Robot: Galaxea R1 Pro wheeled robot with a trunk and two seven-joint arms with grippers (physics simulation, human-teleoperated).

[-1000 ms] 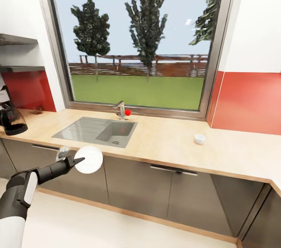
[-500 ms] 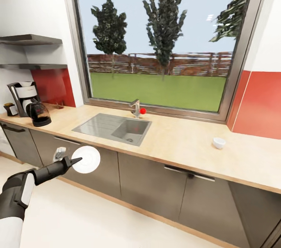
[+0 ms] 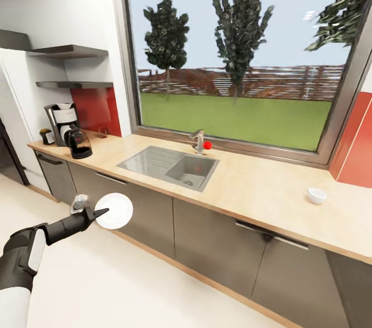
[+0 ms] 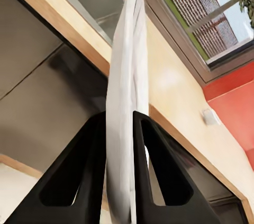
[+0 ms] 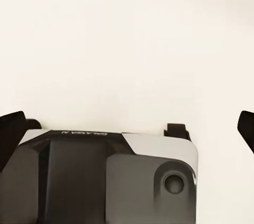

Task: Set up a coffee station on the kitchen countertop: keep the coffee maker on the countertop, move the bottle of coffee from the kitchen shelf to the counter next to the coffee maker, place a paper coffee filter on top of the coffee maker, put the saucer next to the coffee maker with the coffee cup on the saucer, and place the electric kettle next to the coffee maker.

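The kitchen countertop (image 3: 248, 183) runs ahead of me, the coffee maker (image 3: 66, 126) at its far left end with a small dark bottle beside it, likely the coffee. My left gripper (image 4: 119, 128) is clamped on the saucer (image 3: 117, 210), not yet set down. The coffee cup (image 3: 316, 195) waits far right. My right gripper's (image 5: 127, 123) fingers stand wide apart, empty.

Saucer (image 3: 115, 211): plain white, no pattern; pale grey-white edge-on (image 4: 126, 118). Left gripper (image 3: 101, 212): black fingers (image 4: 84, 181), arm black over white. Kitchen countertop (image 3: 268, 193): light wood, over dark grey fronts. Sink (image 3: 170, 165): steel grey. Coffee maker (image 3: 66, 129): dark grey, white basket. Coffee cup (image 3: 316, 195): white. Kitchen shelf (image 3: 75, 84): dark grey. Backsplash (image 3: 95, 108): red. Floor (image 5: 127, 38): cream.
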